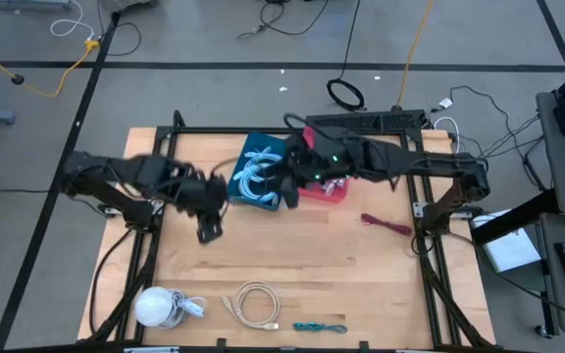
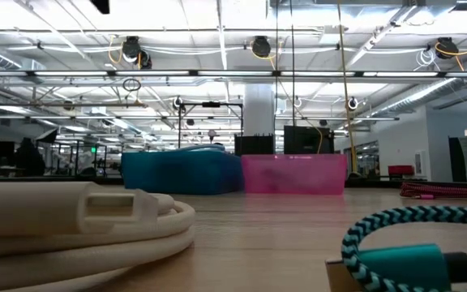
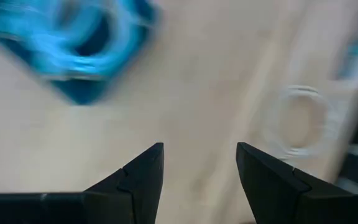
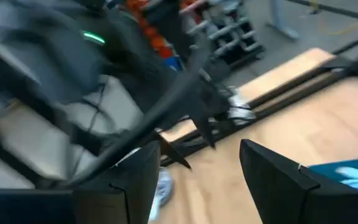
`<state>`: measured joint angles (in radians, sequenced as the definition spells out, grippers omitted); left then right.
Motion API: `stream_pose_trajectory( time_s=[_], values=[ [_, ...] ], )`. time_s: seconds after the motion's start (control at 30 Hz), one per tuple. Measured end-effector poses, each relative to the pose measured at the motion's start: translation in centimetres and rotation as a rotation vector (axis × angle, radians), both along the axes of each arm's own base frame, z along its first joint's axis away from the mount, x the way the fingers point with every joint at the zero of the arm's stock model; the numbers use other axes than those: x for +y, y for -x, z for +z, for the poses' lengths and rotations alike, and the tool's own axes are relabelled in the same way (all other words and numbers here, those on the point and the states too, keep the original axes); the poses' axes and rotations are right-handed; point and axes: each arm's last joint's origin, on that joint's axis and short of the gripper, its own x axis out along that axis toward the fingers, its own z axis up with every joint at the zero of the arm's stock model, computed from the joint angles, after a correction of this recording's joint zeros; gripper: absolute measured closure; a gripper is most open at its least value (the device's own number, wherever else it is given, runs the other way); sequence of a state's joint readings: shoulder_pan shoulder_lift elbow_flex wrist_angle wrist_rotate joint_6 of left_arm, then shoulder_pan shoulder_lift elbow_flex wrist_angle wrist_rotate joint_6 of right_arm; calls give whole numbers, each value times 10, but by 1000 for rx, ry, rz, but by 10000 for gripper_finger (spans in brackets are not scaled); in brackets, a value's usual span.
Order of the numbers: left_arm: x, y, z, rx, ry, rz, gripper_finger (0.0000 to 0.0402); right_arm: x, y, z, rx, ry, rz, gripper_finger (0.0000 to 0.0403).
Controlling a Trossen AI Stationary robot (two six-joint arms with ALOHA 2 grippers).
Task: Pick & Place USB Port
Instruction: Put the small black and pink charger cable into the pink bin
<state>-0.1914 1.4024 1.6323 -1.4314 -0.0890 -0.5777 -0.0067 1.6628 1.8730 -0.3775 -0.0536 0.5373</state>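
The left tool (image 1: 210, 231), spread and empty, is travelling just beside the blue bin (image 1: 259, 169); descend squarely over the white cable (image 1: 251, 302). The right tool (image 1: 289, 186), spread, is hovering at the bin.

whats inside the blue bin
The blue plastic bin holds a tangle of pale blue-white coiled cables. The right gripper overhangs its edge, so that corner and the bin's floor stay hidden.

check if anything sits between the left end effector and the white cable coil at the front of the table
Nothing visible does. The left end effector is open over bare wood, and only bare table lies between it and the white cable. The teal cable lies off to the side.
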Motion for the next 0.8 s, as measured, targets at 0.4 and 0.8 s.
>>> stream_pose_trajectory(
  time_s=[0.4, 0.8],
  values=[
    [-81, 2, -106, -442, 496, 101, 199, 92, 42, 35, -148, -32, 264, 188],
    [-173, -45, -113, -481, 537, 114, 199, 209, 130, 10, 142, 210, 352, 189]
  ],
)
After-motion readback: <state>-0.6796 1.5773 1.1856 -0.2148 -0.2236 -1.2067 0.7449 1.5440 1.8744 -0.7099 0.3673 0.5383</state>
